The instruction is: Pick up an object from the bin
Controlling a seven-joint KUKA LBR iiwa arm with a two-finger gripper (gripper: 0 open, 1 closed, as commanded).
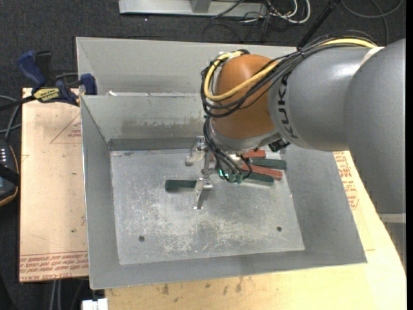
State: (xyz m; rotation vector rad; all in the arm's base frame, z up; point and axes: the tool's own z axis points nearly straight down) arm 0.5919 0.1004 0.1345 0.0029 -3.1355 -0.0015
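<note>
My gripper (197, 178) hangs low over the middle of the bin, under the arm's orange dome. Its two metal fingers stand apart, one finger (193, 157) toward the back and the other toward the front, so it is open. A dark green flat stick (179, 185) lies on the bin floor. Its right end reaches into the gap between the fingers, and the rest points left. I cannot tell whether the front finger touches it.
Just right of the gripper a few flat sticks lie together, partly under the arm: a dark green one (261, 179) and a reddish one (267, 166). The bin's sloped back wall rises close behind the gripper.
</note>
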